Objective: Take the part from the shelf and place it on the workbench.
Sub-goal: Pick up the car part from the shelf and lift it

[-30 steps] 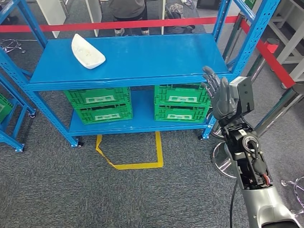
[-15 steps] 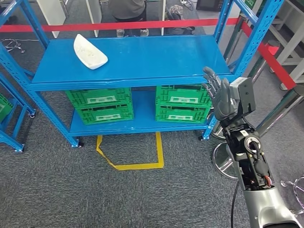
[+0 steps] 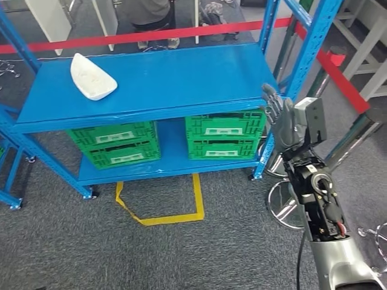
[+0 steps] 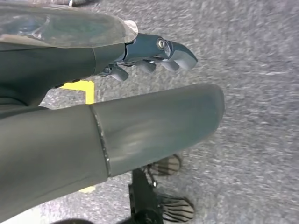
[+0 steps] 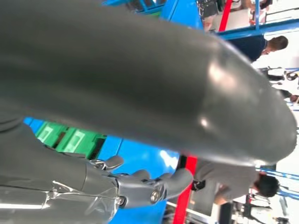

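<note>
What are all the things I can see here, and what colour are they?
part: one, white, on the top shelf, left end
shelf rack: one, blue, in front of the robot
crates: four, green, two stacks on the lower shelf
barrier tape: red, behind the rack
floor marking: yellow, on grey carpet below the rack
person: one, sitting behind the tape
right robot hand: grey, raised by the rack's right corner, empty
left robot hand: grey, above the carpet, empty

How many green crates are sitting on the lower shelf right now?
4: two stacked at the left, upper on lower; two stacked at the right, upper on lower. Any behind would be hidden.
</note>
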You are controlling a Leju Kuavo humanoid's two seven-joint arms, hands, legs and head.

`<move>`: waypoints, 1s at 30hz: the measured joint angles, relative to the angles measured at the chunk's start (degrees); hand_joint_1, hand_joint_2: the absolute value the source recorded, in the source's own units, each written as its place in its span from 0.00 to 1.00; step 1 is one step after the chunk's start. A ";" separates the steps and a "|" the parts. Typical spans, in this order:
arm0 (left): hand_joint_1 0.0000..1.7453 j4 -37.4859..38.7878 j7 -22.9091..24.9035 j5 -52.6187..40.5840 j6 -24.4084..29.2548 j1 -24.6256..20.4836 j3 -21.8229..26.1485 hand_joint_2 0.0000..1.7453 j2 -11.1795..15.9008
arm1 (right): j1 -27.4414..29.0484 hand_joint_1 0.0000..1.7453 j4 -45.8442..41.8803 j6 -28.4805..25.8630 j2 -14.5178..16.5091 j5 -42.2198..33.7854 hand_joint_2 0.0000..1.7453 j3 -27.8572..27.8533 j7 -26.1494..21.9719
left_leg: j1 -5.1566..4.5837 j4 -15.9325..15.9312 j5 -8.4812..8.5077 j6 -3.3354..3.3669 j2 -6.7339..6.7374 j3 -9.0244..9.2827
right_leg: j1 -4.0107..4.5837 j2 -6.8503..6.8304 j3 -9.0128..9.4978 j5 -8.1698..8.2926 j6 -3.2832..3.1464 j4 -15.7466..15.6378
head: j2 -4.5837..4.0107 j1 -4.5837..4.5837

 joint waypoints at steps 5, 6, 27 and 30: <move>0.00 0.02 0.26 -0.07 0.09 0.48 0.00 0.00 -0.03 | 0.33 0.00 0.22 0.03 0.04 0.00 0.00 0.02 0.00 | -0.05 7.82 3.80 0.32 -0.32 -9.95 | 0.17 0.70 3.25 -2.72 -0.18 -0.10 | 0.00 -0.85; 0.00 0.01 0.26 -0.08 0.09 0.50 0.00 0.00 -0.01 | 0.30 0.00 0.29 0.04 0.05 0.00 0.00 0.02 -0.02 | -0.11 3.65 7.33 0.64 -0.37 -9.17 | 0.17 0.81 4.21 -3.46 -0.07 -0.14 | 0.00 -0.92; 0.00 0.02 0.20 0.09 0.10 0.53 0.01 0.00 -0.25 | -0.43 0.00 1.46 0.96 0.13 -0.04 0.00 0.08 -0.56 | -0.67 -6.46 1.95 1.69 -0.34 6.38 | 0.68 -0.38 -2.58 0.95 0.33 1.27 | 0.00 1.21; 0.00 0.02 0.13 0.12 0.09 0.25 0.01 0.00 -0.26 | -1.05 0.00 1.28 1.30 0.15 -0.04 0.00 0.09 -0.57 | -0.41 -0.41 0.60 0.95 -0.44 3.50 | 0.45 -0.05 -0.48 1.01 -0.63 0.54 | -0.01 0.44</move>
